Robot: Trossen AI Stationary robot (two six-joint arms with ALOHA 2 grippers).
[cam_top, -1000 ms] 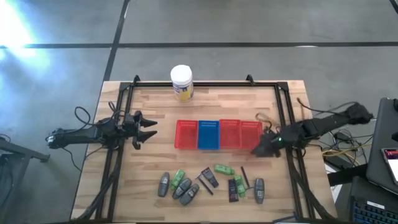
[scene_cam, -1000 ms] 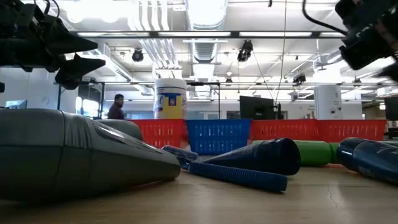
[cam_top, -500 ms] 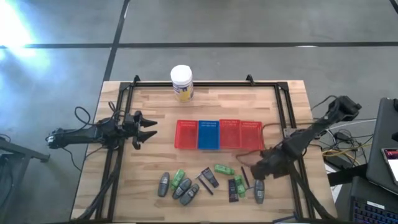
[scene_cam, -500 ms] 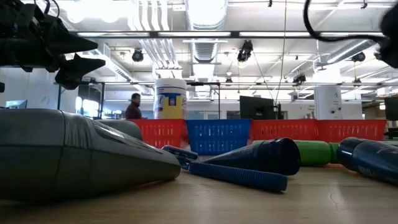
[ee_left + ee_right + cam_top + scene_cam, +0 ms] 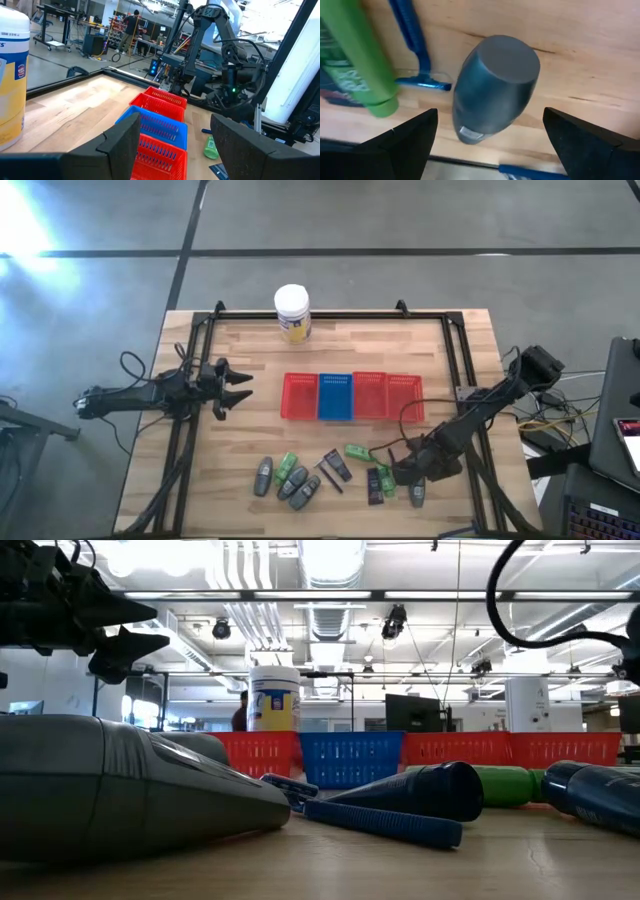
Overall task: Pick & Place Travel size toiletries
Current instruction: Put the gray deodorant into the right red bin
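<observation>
The toiletries lie in a loose row by the table's near edge: grey oval bottles [image 5: 297,480], green bottles [image 5: 360,451], black tubes [image 5: 337,465] and thin dark sticks [image 5: 330,478]. My right gripper [image 5: 408,476] hangs open over the row's right end. In the right wrist view its fingers [image 5: 395,145] stand on either side of one grey bottle [image 5: 495,85] without touching it. That bottle lies on its side beside a green bottle [image 5: 360,60] and a blue stick [image 5: 415,45]. My left gripper [image 5: 235,388] waits open above the table's left side.
A row of mesh baskets stands at mid-table: red [image 5: 299,396], blue [image 5: 335,396] and two more red [image 5: 404,396]. A white jar with a yellow label [image 5: 292,313] stands at the far edge. A dark frame [image 5: 450,340] rims the table. Bare wood lies between baskets and toiletries.
My right gripper has swung from beside the right-hand red basket toward the near edge and down over the grey bottle at the right end of the row, and it has left the low view. The left arm and the toiletries have kept still.
</observation>
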